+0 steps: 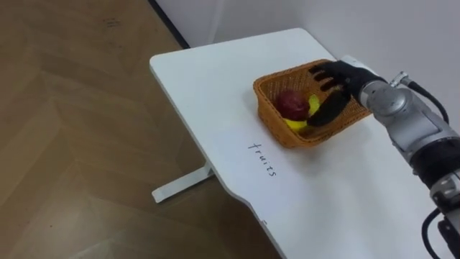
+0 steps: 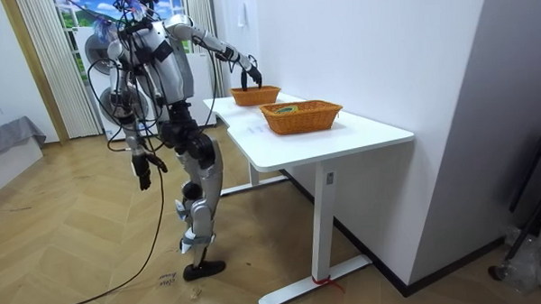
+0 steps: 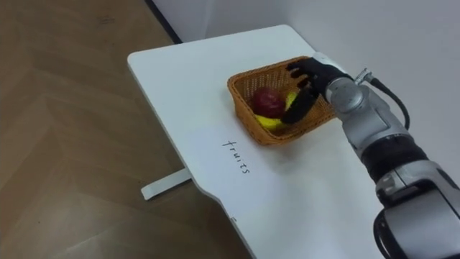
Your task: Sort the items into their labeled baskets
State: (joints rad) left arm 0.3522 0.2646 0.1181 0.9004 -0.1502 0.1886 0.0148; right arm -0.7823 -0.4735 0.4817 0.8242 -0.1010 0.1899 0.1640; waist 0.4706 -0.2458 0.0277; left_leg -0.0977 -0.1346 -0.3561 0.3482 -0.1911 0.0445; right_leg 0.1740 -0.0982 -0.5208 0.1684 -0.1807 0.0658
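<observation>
The right hand point(image 1: 342, 80) hovers spread wide, holding nothing, over the fruit basket point(image 1: 279, 132) with its banana point(image 1: 295, 124) and apple point(image 1: 290, 103); it should best lift straight up, clear of the rim; the left hand point(image 2: 144, 172) hangs idle.

The table point(image 1: 208, 86) top lies open on the left of the fruit basket point(image 1: 272, 119), down to the table's edge. The right hand point(image 1: 338, 88) hangs over the basket's raised rim; the wall point(image 1: 402, 29) closes off the far side, and a second basket point(image 2: 301, 122) stands near
</observation>
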